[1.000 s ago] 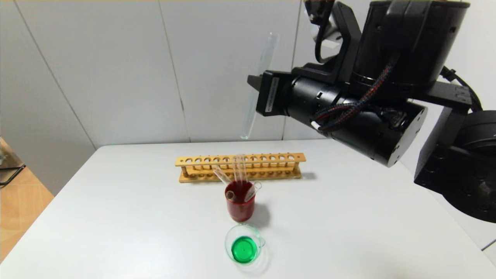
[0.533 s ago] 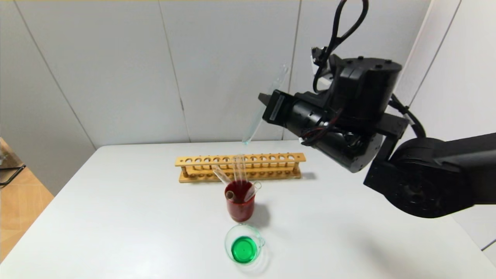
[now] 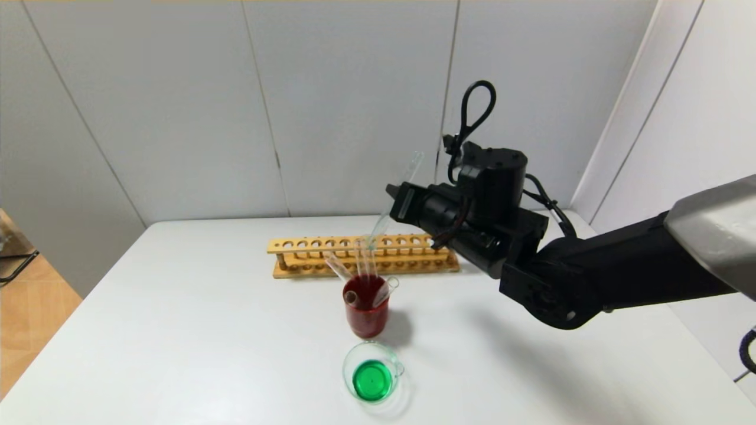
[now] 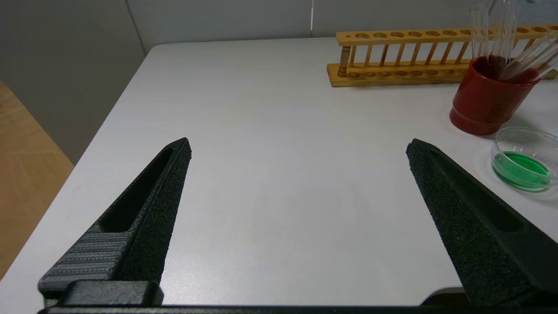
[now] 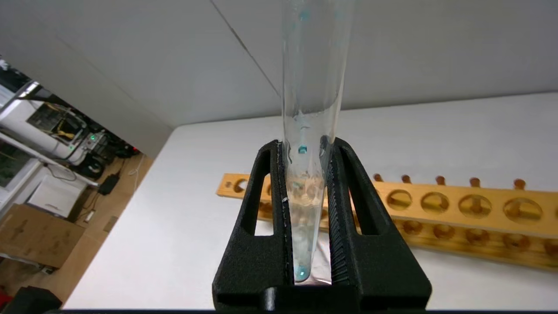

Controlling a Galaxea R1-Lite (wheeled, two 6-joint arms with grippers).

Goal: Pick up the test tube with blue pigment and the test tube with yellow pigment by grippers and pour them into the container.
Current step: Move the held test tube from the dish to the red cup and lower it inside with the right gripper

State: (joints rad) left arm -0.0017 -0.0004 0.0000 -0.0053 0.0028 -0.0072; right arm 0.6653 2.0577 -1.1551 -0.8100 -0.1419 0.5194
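My right gripper (image 3: 393,203) is shut on the test tube with blue pigment (image 3: 409,172), which holds only blue drops and a small blue trace at its rounded bottom (image 5: 301,272). The tube is tilted, and its lower end hangs just above the wooden rack and the tubes in the red beaker. The right wrist view shows the tube (image 5: 310,87) pinched in my right gripper (image 5: 305,146). The container (image 3: 373,349) holds green liquid at the table's front, and also shows in the left wrist view (image 4: 523,133). My left gripper (image 4: 298,146) is open and empty over the bare table. No yellow-bottomed tube shows.
A taller dark red beaker (image 3: 366,316) stands just behind the container with several clear tubes leaning in it. The wooden rack (image 3: 295,245) lies behind it, its holes empty. The table's left edge drops to the floor.
My right arm has moved down and away from the head camera with the tube. The tube's lower end has sunk from well above the table to just over the rack.
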